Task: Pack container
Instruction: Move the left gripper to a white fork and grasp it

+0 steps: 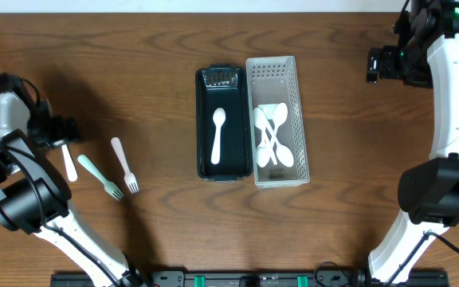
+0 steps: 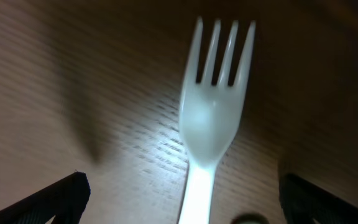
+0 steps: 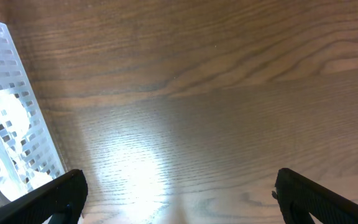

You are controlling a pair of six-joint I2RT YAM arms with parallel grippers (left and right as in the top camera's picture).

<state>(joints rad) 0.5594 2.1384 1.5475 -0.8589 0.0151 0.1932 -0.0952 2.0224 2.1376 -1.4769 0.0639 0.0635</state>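
Black container (image 1: 223, 123): bare bench (image 1: 134, 48) to its left, white basket (image 1: 277, 119) against its right edge. Left fingers (image 2: 61, 199) released, straddling a white fork (image 2: 213, 118); right fingers (image 3: 55, 196) released, far right

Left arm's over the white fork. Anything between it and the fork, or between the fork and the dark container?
Nothing visible between the left gripper and the white fork; its fingers sit open on either side. Toward the dark container, a green fork and a second white fork lie in the path; probably lift over them.
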